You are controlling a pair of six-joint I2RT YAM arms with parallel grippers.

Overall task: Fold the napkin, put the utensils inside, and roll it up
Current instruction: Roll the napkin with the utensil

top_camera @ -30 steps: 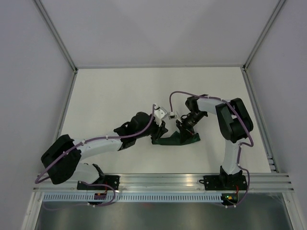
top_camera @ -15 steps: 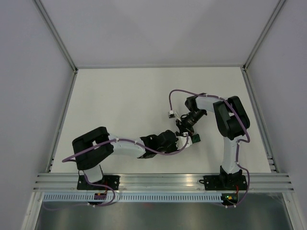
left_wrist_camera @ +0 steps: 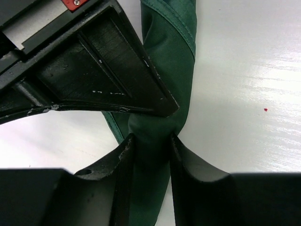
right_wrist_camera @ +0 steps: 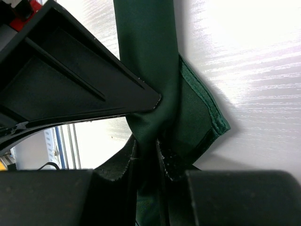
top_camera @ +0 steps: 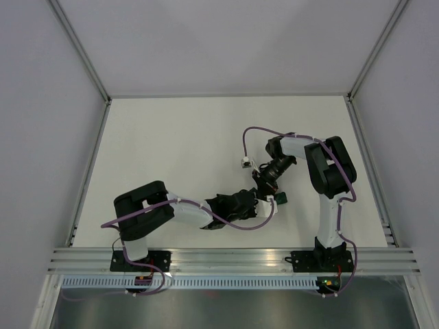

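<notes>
napkin (left_wrist_camera: 171, 56): thin green cloth, bunched | left gripper (left_wrist_camera: 149, 147): clamped on it | right gripper (right_wrist_camera: 146, 149): likewise

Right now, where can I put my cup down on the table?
The table is bare along the far wall, corner to corner. It's crowded near the front, centre-right, where the left gripper and right gripper both pinch the napkin.

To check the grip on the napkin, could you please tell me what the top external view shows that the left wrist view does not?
Only the top external view shows both arms over the table, the left gripper and right gripper close together. Only the left wrist view shows fingers pinching the bunched napkin, and a red speck on the table. Both show the green napkin; from above, only a corner.
</notes>
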